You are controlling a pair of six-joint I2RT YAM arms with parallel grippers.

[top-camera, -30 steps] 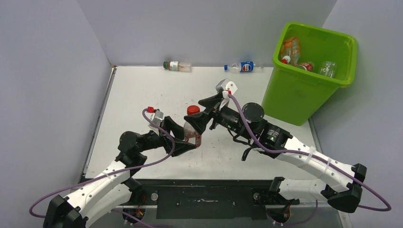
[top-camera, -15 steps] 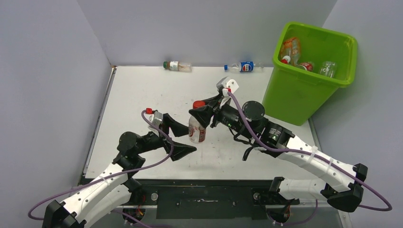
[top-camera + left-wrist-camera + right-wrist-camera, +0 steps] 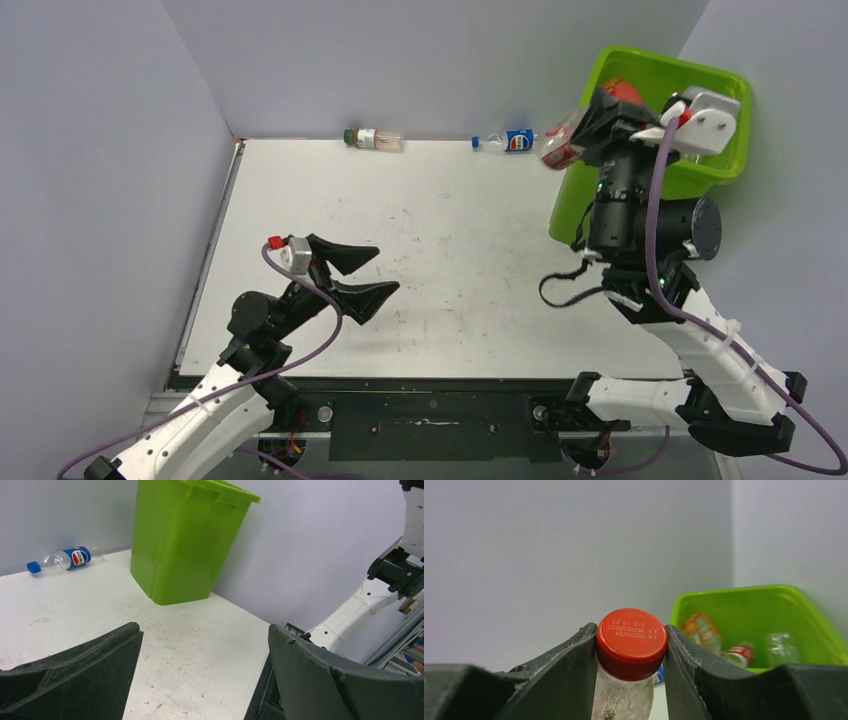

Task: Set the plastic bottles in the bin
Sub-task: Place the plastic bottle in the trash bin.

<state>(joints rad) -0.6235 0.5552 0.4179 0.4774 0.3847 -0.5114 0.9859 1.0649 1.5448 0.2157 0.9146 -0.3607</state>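
Observation:
My right gripper is raised against the near left rim of the lime-green bin and is shut on a clear bottle. The fingers clamp the bottle's red cap, and its stained body hangs below. My left gripper hovers wide open over the near left of the table, with nothing between its fingers. A blue-capped bottle with a blue label lies by the back wall. A green-capped bottle lies further left along the same wall.
Inside the bin lie an orange-labelled bottle, a red-labelled one and a clear one. Grey walls close the table at the back and on both sides. The bin stands at the back right corner.
The red-capped bottle passed from my left gripper to my right. The right arm swung it up and right to the bin's rim. The left gripper opened and drew back left.

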